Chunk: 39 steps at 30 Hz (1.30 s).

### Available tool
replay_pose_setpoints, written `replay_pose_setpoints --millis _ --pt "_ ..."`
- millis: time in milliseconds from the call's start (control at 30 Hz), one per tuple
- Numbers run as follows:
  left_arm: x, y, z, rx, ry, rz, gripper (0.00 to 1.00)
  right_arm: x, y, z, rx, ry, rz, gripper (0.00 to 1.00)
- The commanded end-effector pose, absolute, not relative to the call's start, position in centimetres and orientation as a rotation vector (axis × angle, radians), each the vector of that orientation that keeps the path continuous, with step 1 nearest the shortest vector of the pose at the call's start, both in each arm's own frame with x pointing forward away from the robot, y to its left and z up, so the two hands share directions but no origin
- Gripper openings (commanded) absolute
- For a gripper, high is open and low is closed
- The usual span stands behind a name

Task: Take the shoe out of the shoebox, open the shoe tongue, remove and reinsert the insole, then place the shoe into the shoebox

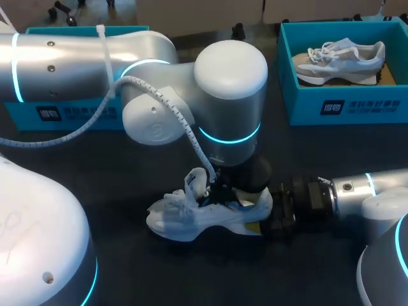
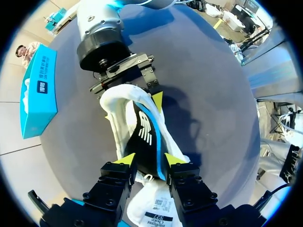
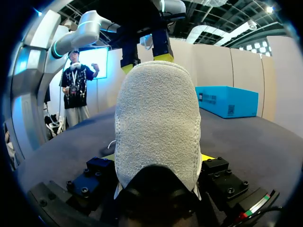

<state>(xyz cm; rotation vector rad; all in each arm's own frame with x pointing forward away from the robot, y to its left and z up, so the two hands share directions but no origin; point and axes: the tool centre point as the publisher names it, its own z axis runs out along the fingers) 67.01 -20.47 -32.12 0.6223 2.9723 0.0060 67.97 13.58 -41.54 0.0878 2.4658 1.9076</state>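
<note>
Shoe [image 1: 204, 215] rests on table [image 1: 115, 172], heel clamped in right claw [image 2: 133, 108].

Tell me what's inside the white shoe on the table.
A black insole with a blue edge lies in the shoe; its toe end is hidden under the tongue.

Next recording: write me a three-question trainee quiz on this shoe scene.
1. True or false: the right box is empty.
2. Which gripper clamps the heel of the unboxed shoe? A left, B right, C neither.
3. How many shoes show in the head view?
Key: 1 false, it holds a second shoe. 2 B, the right gripper. 3 two.
</note>
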Motion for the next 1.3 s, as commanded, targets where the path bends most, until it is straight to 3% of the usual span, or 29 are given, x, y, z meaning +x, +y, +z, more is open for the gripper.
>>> replay_pose_setpoints --millis 33,1300 --pt "66.7 -20.2 -32.5 0.625 2.973 0.003 0.36 67.9 13.6 -41.4 0.087 2.471 1.903 0.0" --pt "66.4 -22.9 -33.7 0.632 2.778 0.06 0.35 67.9 13.6 -41.4 0.087 2.471 1.903 0.0"
